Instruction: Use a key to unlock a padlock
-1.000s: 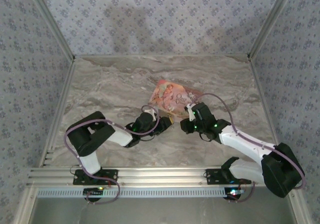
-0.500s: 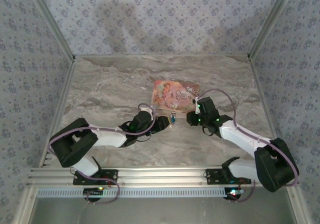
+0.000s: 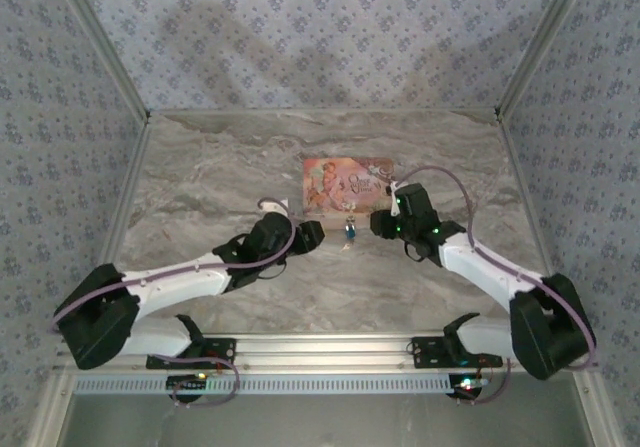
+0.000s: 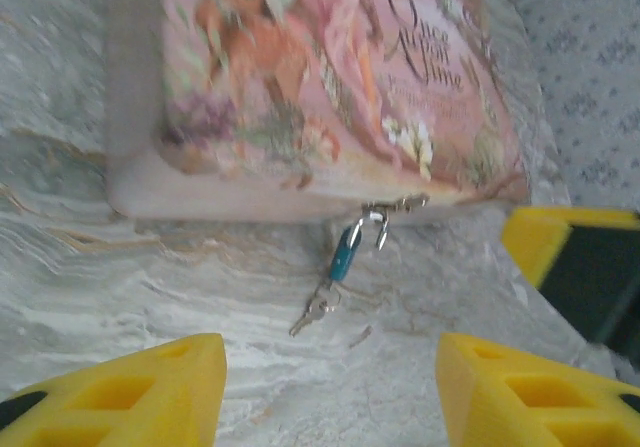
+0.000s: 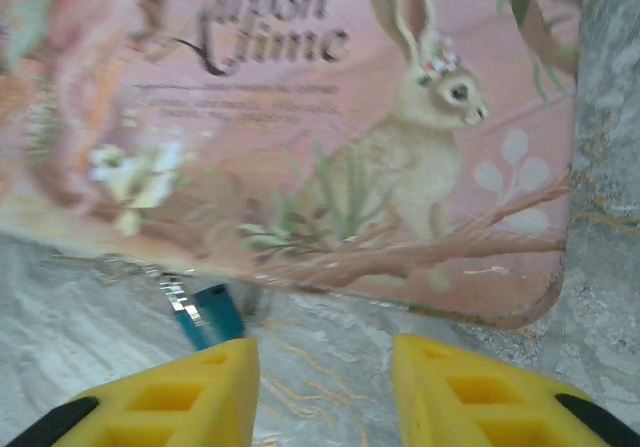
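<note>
Left wrist, padlock [image 4: 345, 252] beyond spread left pincer [image 4: 330, 372], untouched

1. Storybook [image 3: 345, 184]: lies flat against the padlock's [image 3: 349, 232] far end and closes off that side.
2. Left gripper [image 3: 308, 235], right gripper [image 3: 377, 225]: flank the padlock, bare marble table [image 3: 210, 177] between each and it.
3. Near side: open tabletop, small keys [image 4: 312, 312] only.

Left hand [image 4: 330, 392]: two yellow fingertips low in frame, spread wide, gripping nothing. Between and just ahead of them, small padlock [image 4: 347, 250] with bright blue body on marble bench [image 4: 120, 277]. Tiny silver keys [image 4: 313, 312] trail toward hand. Pink storybook [image 4: 330, 77] lies flat beyond, padlock at its near edge.
</note>
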Robot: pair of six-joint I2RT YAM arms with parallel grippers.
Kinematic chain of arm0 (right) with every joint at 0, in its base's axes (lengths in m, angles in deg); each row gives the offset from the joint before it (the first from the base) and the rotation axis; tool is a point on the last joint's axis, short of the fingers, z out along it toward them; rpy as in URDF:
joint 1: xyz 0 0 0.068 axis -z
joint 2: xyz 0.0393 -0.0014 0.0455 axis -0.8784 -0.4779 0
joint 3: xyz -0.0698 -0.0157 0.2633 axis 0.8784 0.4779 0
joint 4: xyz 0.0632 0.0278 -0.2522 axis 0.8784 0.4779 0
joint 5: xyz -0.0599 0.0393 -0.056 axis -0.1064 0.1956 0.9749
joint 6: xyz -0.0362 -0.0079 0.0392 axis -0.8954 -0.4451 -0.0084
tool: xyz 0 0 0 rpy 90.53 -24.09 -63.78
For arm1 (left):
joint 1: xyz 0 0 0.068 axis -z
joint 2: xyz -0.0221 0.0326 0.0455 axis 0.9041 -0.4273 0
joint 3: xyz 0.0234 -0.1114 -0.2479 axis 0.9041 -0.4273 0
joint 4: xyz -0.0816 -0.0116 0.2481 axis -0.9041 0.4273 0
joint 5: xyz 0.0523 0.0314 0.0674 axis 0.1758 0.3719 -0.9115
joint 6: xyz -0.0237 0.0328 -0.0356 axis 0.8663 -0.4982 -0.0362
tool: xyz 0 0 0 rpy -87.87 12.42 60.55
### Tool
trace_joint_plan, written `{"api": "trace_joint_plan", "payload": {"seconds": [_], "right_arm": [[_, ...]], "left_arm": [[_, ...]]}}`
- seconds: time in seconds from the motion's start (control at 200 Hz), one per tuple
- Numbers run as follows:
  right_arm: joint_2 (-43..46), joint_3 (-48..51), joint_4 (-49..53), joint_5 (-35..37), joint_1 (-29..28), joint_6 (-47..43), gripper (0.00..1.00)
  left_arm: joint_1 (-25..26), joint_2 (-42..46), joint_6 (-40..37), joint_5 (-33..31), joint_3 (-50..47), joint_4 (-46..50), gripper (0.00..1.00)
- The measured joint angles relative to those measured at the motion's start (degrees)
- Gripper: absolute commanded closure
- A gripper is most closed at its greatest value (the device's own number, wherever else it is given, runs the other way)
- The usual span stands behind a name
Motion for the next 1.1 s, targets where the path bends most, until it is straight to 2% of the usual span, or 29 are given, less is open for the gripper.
{"api": "trace_joint_plan", "payload": {"seconds": [0.14, 0.28, 0.39, 0.749, 1.099], "right_arm": [[6.8, 3.4, -0.3, 2.7, -5.0, 0.9, 0.53], [7.2, 7.2, -1.5, 5.2, -9.4, 2.4, 0.51], [4.8, 8.6, -3.1, 6.8, -12.0, 3.5, 0.50], [-6.8, 8.4, -11.4, 10.7, -16.5, 5.6, 0.48], [-15.5, 5.5, -16.3, 16.5, -19.1, 7.8, 0.48]], "left_arm": [[-4.0, 1.3, -2.2, -1.3, 4.2, 7.0, 0.41], [-9.0, -0.8, -3.8, -1.0, 7.8, 11.5, 0.41], [-11.2, -4.5, -5.0, -0.3, 10.5, 13.1, 0.41], [-13.3, -17.7, -7.4, 4.4, 17.9, 14.0, 0.43], [-13.6, -18.6, -7.4, 5.9, 18.0, 14.2, 0.46]]}}
